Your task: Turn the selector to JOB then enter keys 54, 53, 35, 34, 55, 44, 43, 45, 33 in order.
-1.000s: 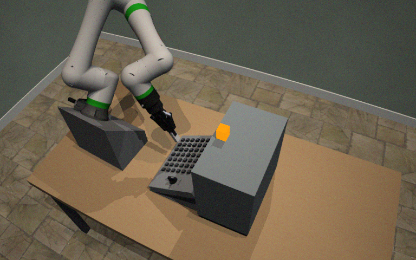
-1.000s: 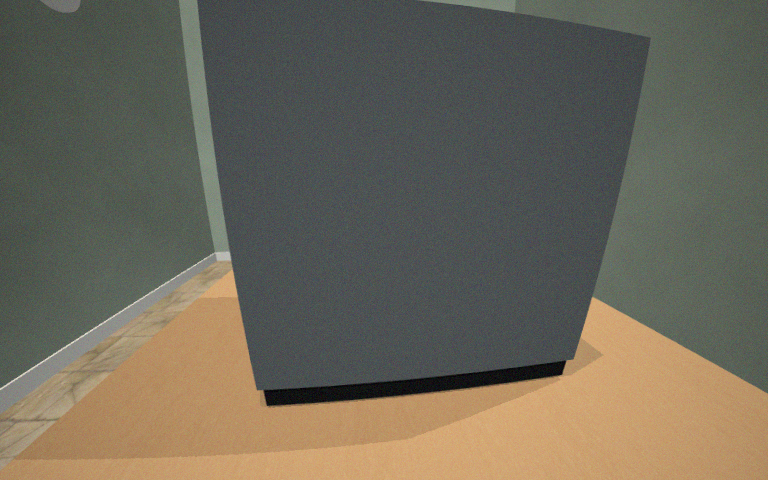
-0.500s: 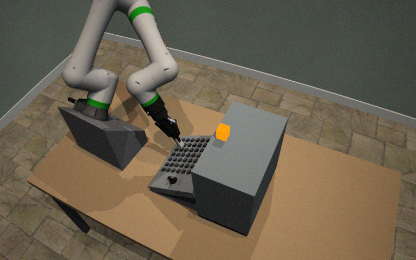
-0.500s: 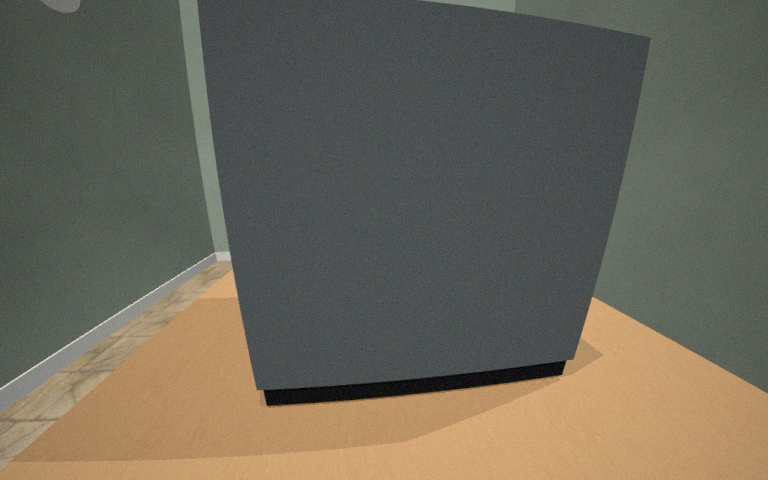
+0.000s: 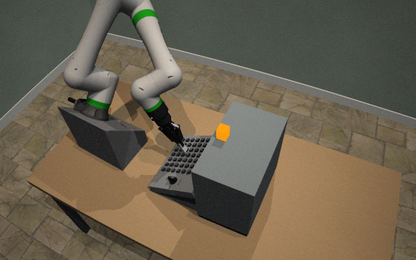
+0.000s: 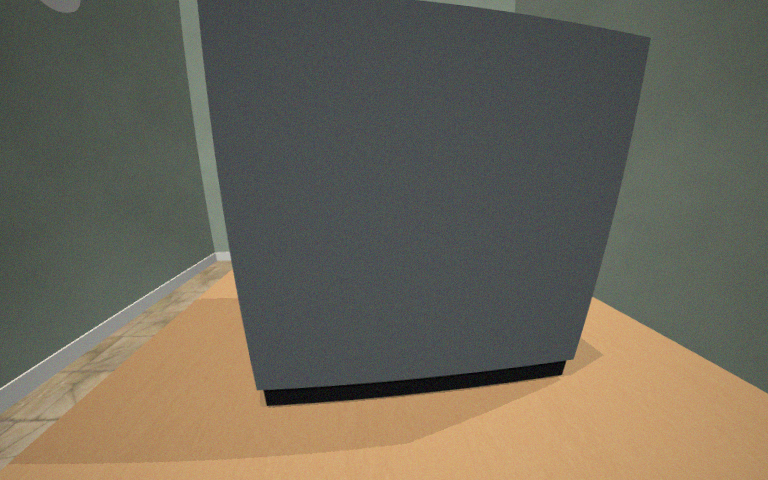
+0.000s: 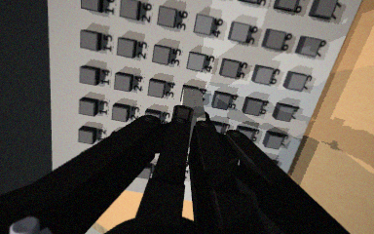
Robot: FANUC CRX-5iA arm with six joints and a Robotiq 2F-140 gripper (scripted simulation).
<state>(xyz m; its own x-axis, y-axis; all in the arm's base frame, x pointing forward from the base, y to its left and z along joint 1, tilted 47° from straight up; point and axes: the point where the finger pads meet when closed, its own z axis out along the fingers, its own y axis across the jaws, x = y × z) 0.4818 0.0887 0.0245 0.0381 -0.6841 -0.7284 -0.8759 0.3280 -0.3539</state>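
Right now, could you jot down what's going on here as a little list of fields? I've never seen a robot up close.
arm: one white arm, bent down over the machine
gripper: shut, holding nothing, fingertips together above the keypad
keys: dark, none lit in view
selector: black knob at the keypad's near end, untouched
orange block: on top of the machine
exterior view: only the machine's grey back

A white arm with green bands is reaching down from its dark base (image 5: 104, 137) at the left of a wooden table (image 5: 322, 196), its gripper (image 5: 184, 148) closed on nothing, tip poised over the middle of the keypad (image 5: 183, 157). The black selector (image 5: 171, 180) is sitting on the panel's near end. An orange block (image 5: 222, 131) is resting atop the grey machine (image 5: 242, 162).
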